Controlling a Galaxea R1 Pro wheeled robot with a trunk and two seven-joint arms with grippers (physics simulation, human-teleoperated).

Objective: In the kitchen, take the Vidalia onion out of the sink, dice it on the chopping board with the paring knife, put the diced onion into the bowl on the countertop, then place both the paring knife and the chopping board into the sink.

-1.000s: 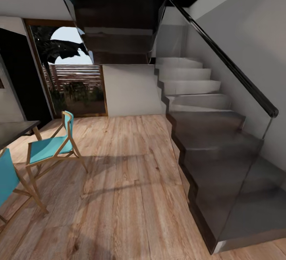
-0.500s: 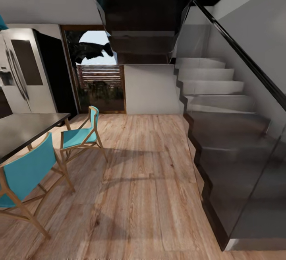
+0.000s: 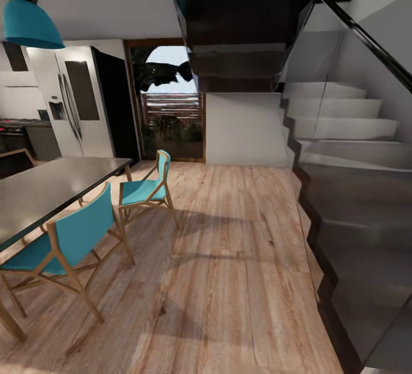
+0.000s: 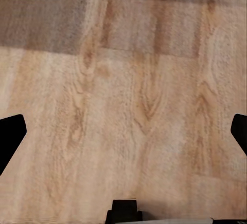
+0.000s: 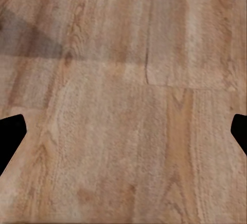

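Beside the stairs, wood floor runs back to a glazed door with foliage behind it. Stairs: grey treads, dark side face, glass panel, black handrail; a dark upper flight overhangs the door.

Left of the stairs, across open floor: dark table with two teal chairs. Near chair sits at the table's long edge. Far chair sits at the same long edge, near the table's far corner. Both have light wood legs.

Teal lamp hangs above the table's far side.

Beyond the table, left of the door: steel fridge with two long handles, and a tall black cabinet between fridge and door. Further left of the fridge, a strip of kitchen: dark counter, pale wall, detail too small to read. Sink, onion, board, knife and bowl can't be made out from this spot.

Left wrist view: left gripper points at bare floor planks, black fingertips at opposite edges of the frame, spread wide, nothing between them. A shadow band crosses the planks beyond.

Right wrist view: right gripper likewise over plain planks, fingertips far apart, nothing held. A plank joint runs between them; a dark shadow wedge lies on the boards beyond one fingertip.
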